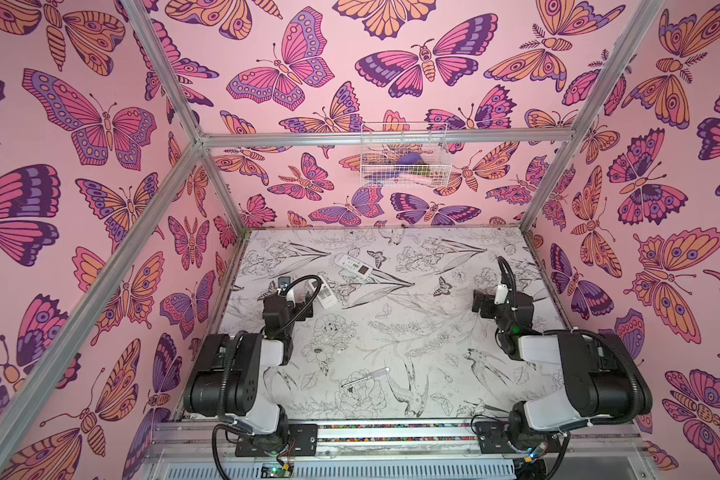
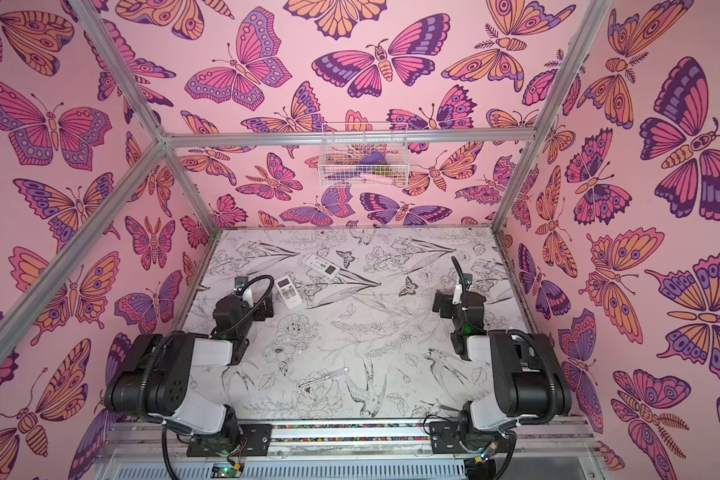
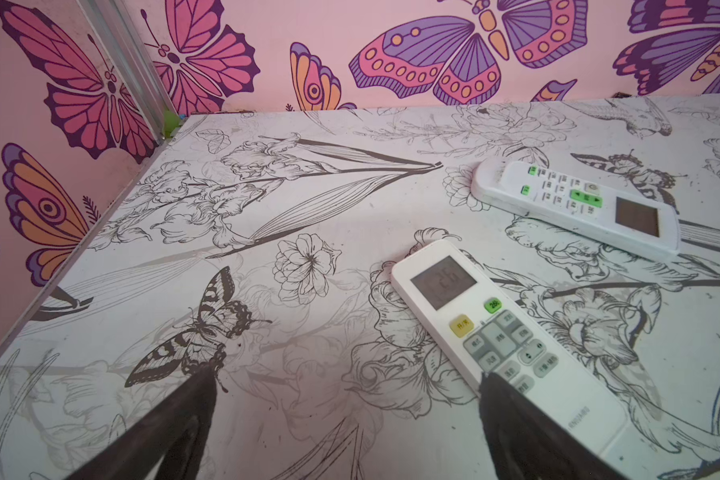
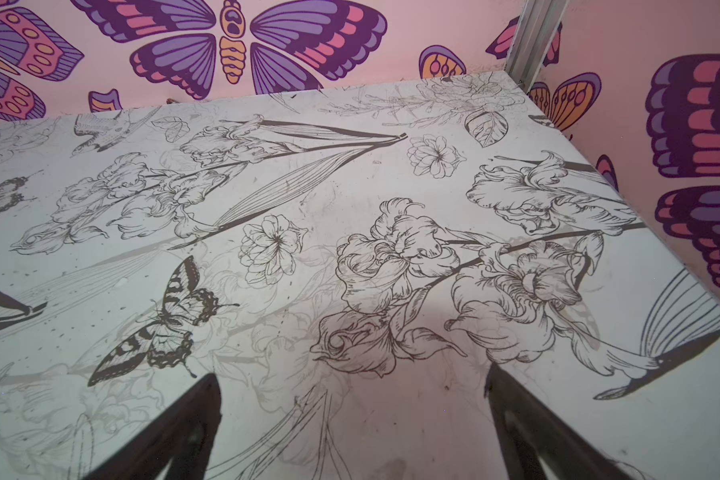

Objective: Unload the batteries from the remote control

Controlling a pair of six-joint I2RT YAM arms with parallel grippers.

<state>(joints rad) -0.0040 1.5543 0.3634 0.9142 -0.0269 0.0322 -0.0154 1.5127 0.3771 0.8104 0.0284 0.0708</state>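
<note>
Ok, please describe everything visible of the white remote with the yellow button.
The white remote is a long, rounded plastic bar lying flat, face up, on the printed table. It has a grey screen with digits, one yellow button, one green, and grey keys below. Its back is hidden. A finger of the open left tool overlaps its edge in the wrist view; contact is unclear.

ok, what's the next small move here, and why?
Probably shift the left gripper sideways to straddle the near remote. Its jaws stand open and empty, and the remote lies close by with its buttons up, so the battery cover is presumably underneath. It would need gripping and flipping first. No batteries show yet.
</note>
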